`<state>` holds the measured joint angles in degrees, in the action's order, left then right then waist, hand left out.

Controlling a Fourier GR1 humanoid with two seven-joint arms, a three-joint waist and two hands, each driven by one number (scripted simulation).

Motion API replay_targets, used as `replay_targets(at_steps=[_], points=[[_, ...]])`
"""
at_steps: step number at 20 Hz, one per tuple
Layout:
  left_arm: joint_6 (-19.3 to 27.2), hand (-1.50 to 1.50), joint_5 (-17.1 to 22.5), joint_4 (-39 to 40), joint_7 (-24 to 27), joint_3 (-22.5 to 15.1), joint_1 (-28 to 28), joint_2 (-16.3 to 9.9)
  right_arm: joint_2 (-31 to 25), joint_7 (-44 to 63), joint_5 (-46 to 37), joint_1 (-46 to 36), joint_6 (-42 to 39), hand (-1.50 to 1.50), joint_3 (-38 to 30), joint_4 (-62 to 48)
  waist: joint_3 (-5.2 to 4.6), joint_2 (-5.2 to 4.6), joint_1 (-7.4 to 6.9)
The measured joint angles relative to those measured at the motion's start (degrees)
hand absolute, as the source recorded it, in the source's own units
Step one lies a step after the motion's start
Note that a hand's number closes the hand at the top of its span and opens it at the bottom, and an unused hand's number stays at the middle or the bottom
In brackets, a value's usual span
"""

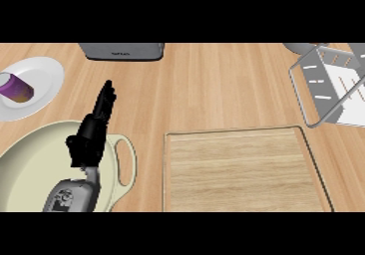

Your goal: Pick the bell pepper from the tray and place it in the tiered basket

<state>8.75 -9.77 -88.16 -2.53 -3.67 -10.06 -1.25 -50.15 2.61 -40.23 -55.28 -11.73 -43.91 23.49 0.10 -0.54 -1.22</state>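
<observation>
Pale wood grain covers the surface (215, 84) on which we see every item in the head view. We note the left hand (97, 119) at the view's left, its black fingers straight and pointing away from the robot, holding nothing, with its grey forearm over a cream pot (38, 149) whose loop handle faces right. Just right of that handle lies the wooden tray (241, 172), rectangular with a thin raised rim; we see no bell pepper on it, nor anywhere else in view. At the upper right stands the tiered basket (329, 84), a grey wire frame over perforated white shelves. At the upper left, a white plate (46, 74) carries a purple can standing upright. A grey appliance (120, 51) sits at the top edge. We find no right hand in view.
</observation>
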Motion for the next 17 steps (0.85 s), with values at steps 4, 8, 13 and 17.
replay_targets(at_steps=[4, 8, 13, 17], points=[[0.36, 0.0, -0.1, -0.07, -0.34, 0.13, -0.44, 0.23, -4.46, 1.84, 2.92, 1.69, 2.35, -1.5, -4.31, -2.6, 0.03, -0.06, 0.17], [1.01, 0.0, -0.51, -0.09, 0.61, -0.17, 0.53, 0.58, -9.62, 2.83, 6.77, 5.51, 1.59, -1.5, -9.29, -5.8, 0.07, 0.0, 0.66], [0.41, 0.0, 0.22, -0.91, 0.04, 0.78, 1.1, -0.33, -14.5, -1.32, 12.93, 14.73, -2.29, -1.5, -16.55, -9.91, 0.21, 0.1, 1.55], [0.53, 0.0, 0.25, -1.44, 1.0, 0.61, 3.04, -0.15, -16.68, -7.44, 16.9, 24.64, -7.61, -1.5, -21.01, -12.43, 0.27, 0.26, 2.36]])
